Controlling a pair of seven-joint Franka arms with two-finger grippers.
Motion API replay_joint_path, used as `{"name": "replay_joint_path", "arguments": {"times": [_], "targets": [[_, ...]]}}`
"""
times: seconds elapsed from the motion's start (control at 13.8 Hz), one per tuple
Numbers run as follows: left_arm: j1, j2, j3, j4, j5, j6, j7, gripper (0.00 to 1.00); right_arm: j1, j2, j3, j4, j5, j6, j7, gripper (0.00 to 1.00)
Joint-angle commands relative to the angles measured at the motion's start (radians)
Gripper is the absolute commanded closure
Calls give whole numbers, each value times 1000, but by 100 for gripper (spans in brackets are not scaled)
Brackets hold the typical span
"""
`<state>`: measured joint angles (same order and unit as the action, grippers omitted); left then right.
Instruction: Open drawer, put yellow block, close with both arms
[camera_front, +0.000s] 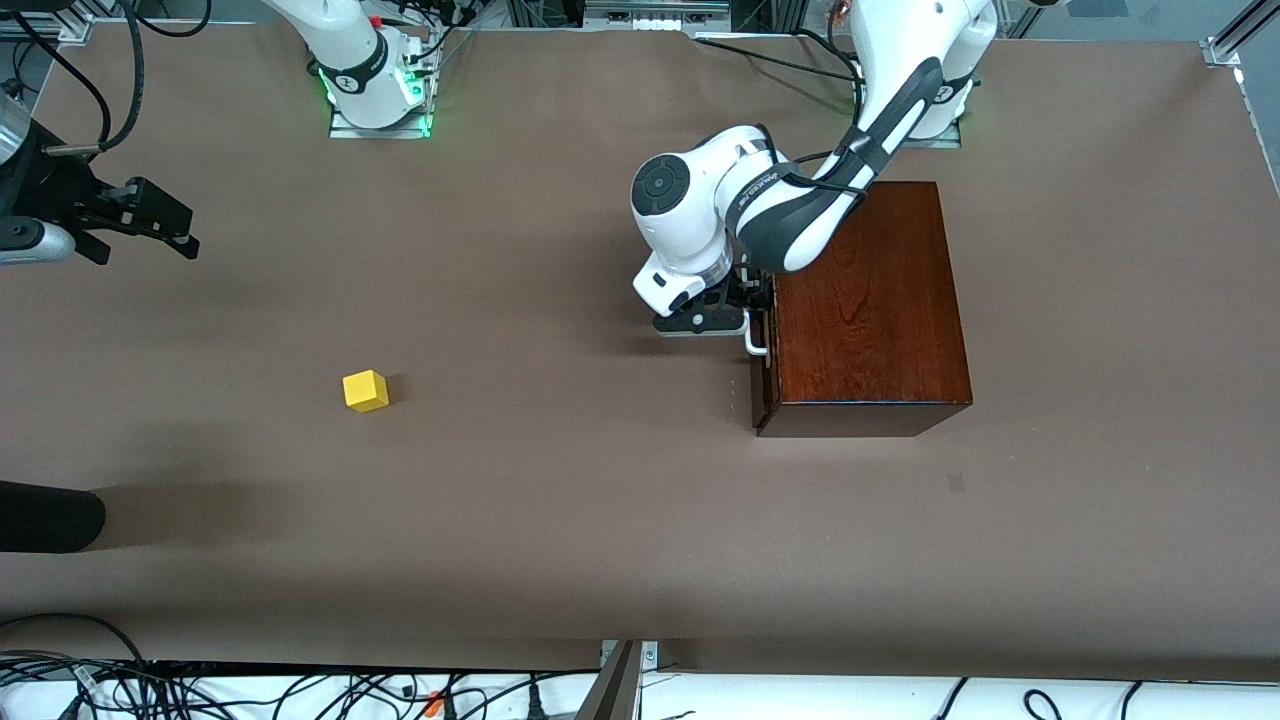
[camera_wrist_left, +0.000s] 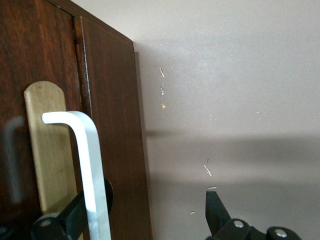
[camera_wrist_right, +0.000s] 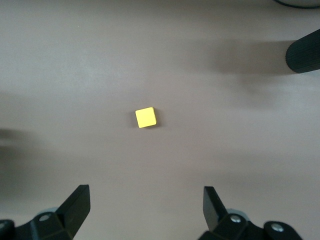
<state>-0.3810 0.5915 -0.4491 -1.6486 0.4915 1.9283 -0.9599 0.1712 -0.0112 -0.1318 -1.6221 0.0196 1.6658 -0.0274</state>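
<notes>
The dark mahogany box (camera_front: 870, 300) stands toward the left arm's end of the table. The drawer (camera_front: 765, 375) sits about flush in it, its front facing the right arm's end. My left gripper (camera_front: 742, 312) is at the white bar handle (camera_front: 756, 344) and open. In the left wrist view the handle (camera_wrist_left: 92, 165) crosses in front of one fingertip (camera_wrist_left: 75, 215), and the other fingertip (camera_wrist_left: 216, 210) stands wide apart over bare table. The yellow block (camera_front: 366, 390) lies alone on the table. My right gripper (camera_front: 140, 245) hangs open high above the right arm's end, with the block (camera_wrist_right: 145, 117) ahead of its fingers (camera_wrist_right: 79, 202).
A black rounded object (camera_front: 50, 515) juts in at the table's edge on the right arm's end, nearer to the front camera than the block. It shows again as a dark rounded end (camera_wrist_right: 305, 50) in the right wrist view. Cables run along the front edge.
</notes>
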Motion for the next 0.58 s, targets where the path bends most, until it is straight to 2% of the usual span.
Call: {"name": "replay_joint_path", "arguments": {"times": [0.0, 0.36, 0.51], "targets": [[-15, 2, -6, 13, 25, 1, -29, 0, -12, 7, 4, 18, 19, -15, -16, 0], [-39, 16, -6, 21, 19, 4, -59, 0, -12, 5, 4, 18, 19, -15, -16, 0], [-55, 34, -8, 65, 15, 3, -63, 0, -12, 5, 4, 18, 19, -15, -16, 0]]}}
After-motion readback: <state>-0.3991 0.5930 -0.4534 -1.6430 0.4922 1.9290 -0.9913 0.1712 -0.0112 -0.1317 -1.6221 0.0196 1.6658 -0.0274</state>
